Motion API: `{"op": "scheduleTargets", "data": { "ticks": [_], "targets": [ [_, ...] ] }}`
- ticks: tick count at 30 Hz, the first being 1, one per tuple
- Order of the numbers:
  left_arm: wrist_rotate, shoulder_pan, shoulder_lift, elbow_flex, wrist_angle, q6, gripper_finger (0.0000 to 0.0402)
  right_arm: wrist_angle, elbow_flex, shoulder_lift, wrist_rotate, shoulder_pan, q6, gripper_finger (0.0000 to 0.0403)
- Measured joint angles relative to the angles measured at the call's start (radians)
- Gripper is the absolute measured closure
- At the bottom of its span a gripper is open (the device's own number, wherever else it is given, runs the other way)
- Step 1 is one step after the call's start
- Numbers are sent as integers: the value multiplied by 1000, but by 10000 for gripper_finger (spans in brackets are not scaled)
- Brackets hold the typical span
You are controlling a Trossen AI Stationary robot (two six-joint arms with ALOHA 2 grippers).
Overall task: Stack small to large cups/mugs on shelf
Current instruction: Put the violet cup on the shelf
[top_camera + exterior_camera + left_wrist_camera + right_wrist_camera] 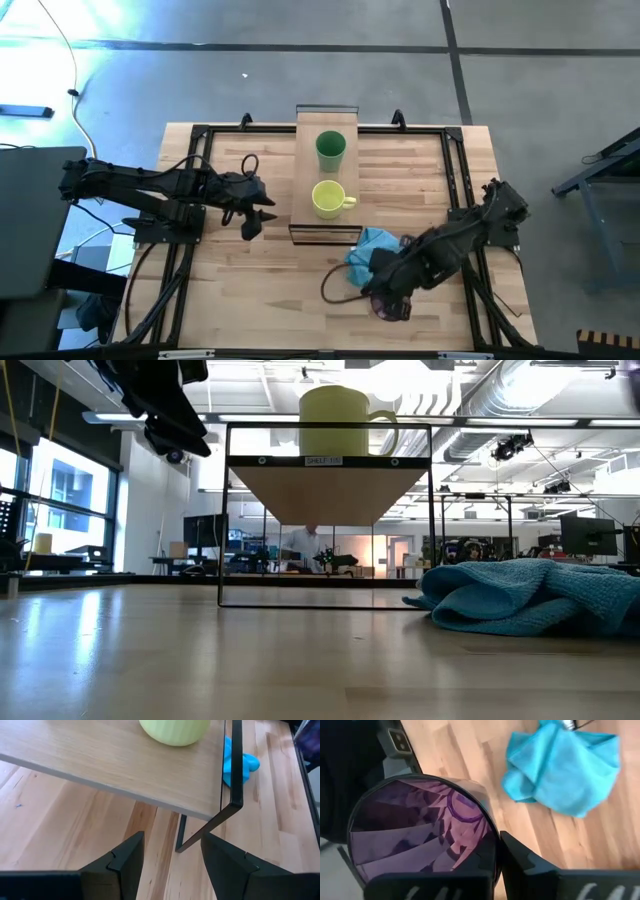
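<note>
The yellow mug (pixel 328 199) and, behind it, the green cup (pixel 331 148) stand upright on the light-wood shelf (pixel 305 170). In the low view the mug (pixel 345 420) hides the cup. My right gripper (pixel 390 300) hangs over the table's near right part, shut on the purple tumbler (pixel 420 835), beside the blue cloth (pixel 372 245). My left gripper (pixel 172 842) stands open to the left of the shelf's near end, with nothing between its fingers. My right gripper pinches the tumbler's wall at the rim (pixel 492 840). One finger lies over the open mouth and the other finger (pixel 530 865) is outside. The fingers come from above, pointing steeply down. The tumbler's mouth faces up toward the wrist, and it hangs off the table.
The crumpled blue cloth (pixel 565 770) lies on the tabletop between the shelf's near end and my right gripper. The shelf's dark frame (pixel 235 780) stands just ahead of my left gripper. My right arm's black cable loops above the table (pixel 335 285) near the cloth.
</note>
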Motion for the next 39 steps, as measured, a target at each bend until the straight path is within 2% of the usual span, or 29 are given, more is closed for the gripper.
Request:
{"op": "scheduleTargets", "data": {
  "ticks": [8,16,28,34,39],
  "targets": [
    [0,0,0,0,-20,26,218,-15,215,-11,62,-100,-98,403],
    [0,0,0,0,-43,57,218,-17,317,-11,87,-243,-240,403],
    [3,0,0,0,-87,67,218,-14,334,-49,56,-417,-420,403],
    [4,0,0,0,-87,67,218,28,334,-79,112,-485,-562,403],
    [3,0,0,0,-87,67,218,92,334,-107,116,-534,-662,403]
  ]
}}
